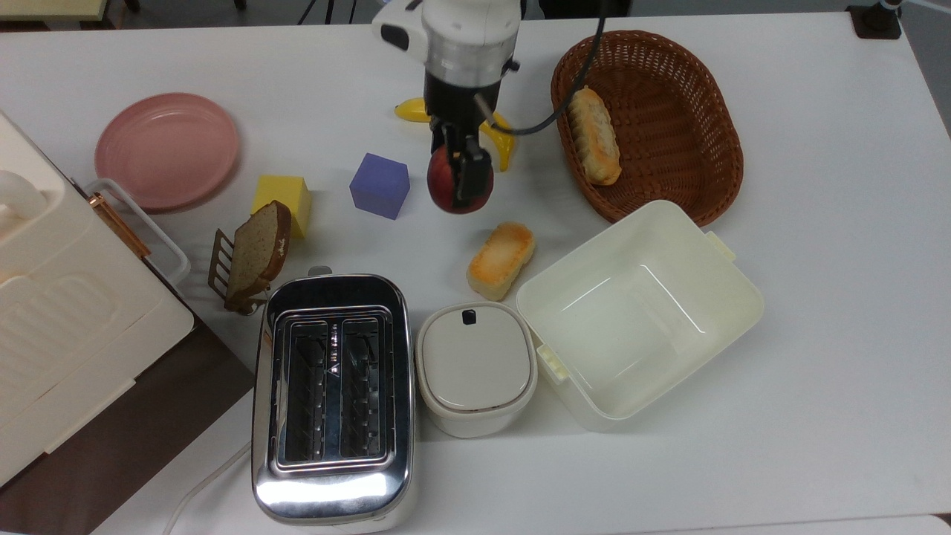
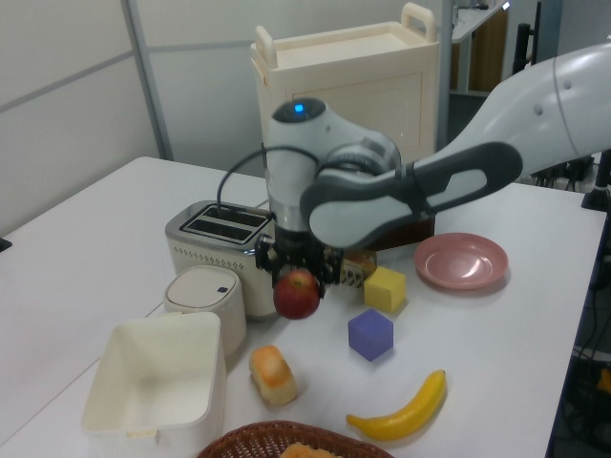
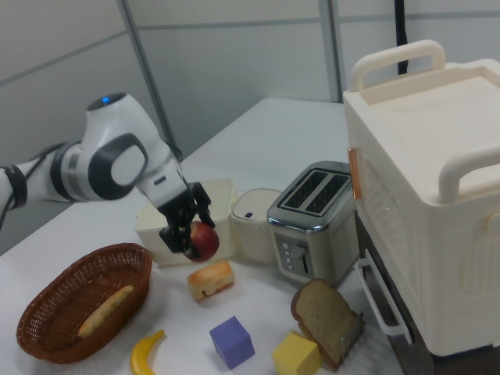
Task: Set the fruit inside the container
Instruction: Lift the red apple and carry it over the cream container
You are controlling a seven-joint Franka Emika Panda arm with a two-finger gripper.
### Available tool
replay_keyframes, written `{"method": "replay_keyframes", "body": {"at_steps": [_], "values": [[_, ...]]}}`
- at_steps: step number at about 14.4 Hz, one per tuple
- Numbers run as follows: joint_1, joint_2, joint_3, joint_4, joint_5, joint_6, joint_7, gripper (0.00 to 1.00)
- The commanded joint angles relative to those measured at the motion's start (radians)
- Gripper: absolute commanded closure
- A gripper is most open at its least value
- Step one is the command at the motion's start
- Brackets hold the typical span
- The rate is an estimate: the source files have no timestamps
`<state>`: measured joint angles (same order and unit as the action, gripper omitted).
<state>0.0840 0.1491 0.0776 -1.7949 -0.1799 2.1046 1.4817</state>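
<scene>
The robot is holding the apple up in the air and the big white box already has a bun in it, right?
Not quite. The gripper does hold the apple up, but the top view shows the box empty. The bun lies on the table beside it.

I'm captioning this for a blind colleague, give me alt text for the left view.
A white robot arm's gripper holds a red fruit in the air above the table, in front of a silver toaster. An empty cream container sits at the left view's lower left.

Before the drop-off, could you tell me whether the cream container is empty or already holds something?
Empty: the container shows only its bare floor, and the fruit hangs in the pincer.
</scene>
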Motion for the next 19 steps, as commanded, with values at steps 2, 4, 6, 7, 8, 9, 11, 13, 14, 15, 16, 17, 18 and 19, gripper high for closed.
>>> {"method": "replay_keyframes", "body": {"at_steps": [2, 4, 6, 7, 8, 9, 11, 13, 14, 15, 16, 17, 18, 19], "values": [[-0.022, 0.012, 0.080, 0.087, -0.001, -0.049, -0.196, 0.64], [-0.024, 0.024, 0.094, 0.113, -0.004, -0.034, -0.207, 0.64], [-0.024, 0.047, 0.132, 0.141, -0.010, 0.067, -0.274, 0.64], [-0.023, 0.059, 0.136, 0.143, -0.010, 0.136, -0.314, 0.64], [-0.021, 0.076, 0.137, 0.146, -0.013, 0.173, -0.340, 0.64], [-0.015, 0.101, 0.139, 0.159, -0.016, 0.213, -0.375, 0.64], [-0.010, 0.134, 0.148, 0.169, -0.032, 0.219, -0.469, 0.64], [-0.006, 0.187, 0.151, 0.230, -0.030, 0.218, -0.546, 0.64], [0.014, 0.211, 0.155, 0.245, -0.038, 0.219, -0.576, 0.64], [0.019, 0.214, 0.156, 0.247, -0.044, 0.221, -0.593, 0.64], [0.020, 0.214, 0.157, 0.247, -0.049, 0.233, -0.612, 0.64], [0.026, 0.216, 0.166, 0.241, -0.090, 0.300, -0.623, 0.64], [0.028, 0.222, 0.168, 0.236, -0.127, 0.346, -0.623, 0.65], [0.028, 0.225, 0.168, 0.233, -0.153, 0.377, -0.620, 0.65]]}}
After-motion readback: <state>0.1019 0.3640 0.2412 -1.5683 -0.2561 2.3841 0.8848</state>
